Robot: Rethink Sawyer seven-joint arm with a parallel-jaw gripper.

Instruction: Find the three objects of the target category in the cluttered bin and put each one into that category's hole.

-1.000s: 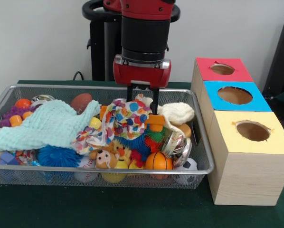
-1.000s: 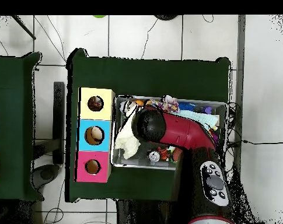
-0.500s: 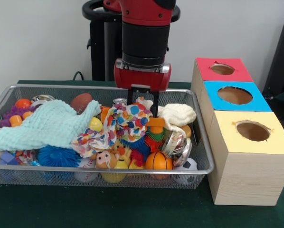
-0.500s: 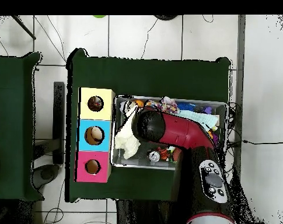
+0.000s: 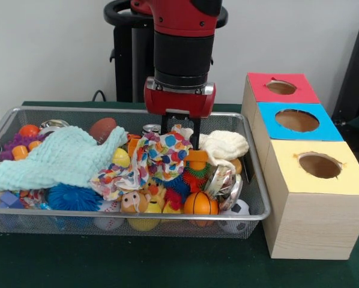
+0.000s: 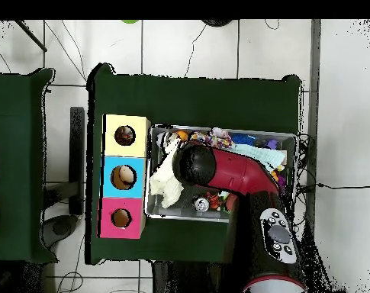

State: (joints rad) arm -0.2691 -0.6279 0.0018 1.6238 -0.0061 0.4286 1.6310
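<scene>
A wire mesh bin [image 5: 131, 214] holds a heap of toys and cloths. My gripper [image 5: 180, 133] hangs over its middle, fingers down on either side of a bunched white cloth with coloured dots [image 5: 161, 157], partly open. An orange block [image 5: 197, 156] lies right under the finger nearer the boxes. To the right stand three wooden boxes with round holes: red [image 5: 257, 84], blue [image 5: 269, 114] and yellow [image 5: 287, 174]. In the overhead view the arm [image 6: 218, 168] hides the gripper, and the bin [image 6: 218, 128] lies beside the boxes [image 6: 111, 177].
A mint cloth [image 5: 59, 157] covers the bin's left half and a cream cloth [image 5: 226, 144] lies at the right. A small basketball [image 5: 200, 204], a blue spiky ball [image 5: 70, 197], a brown football [image 5: 102, 129] and a crushed can [image 5: 223, 183] lie around them.
My gripper has sunk a little, and the dotted cloth's top has come down with it. The other things in the bin stay put.
</scene>
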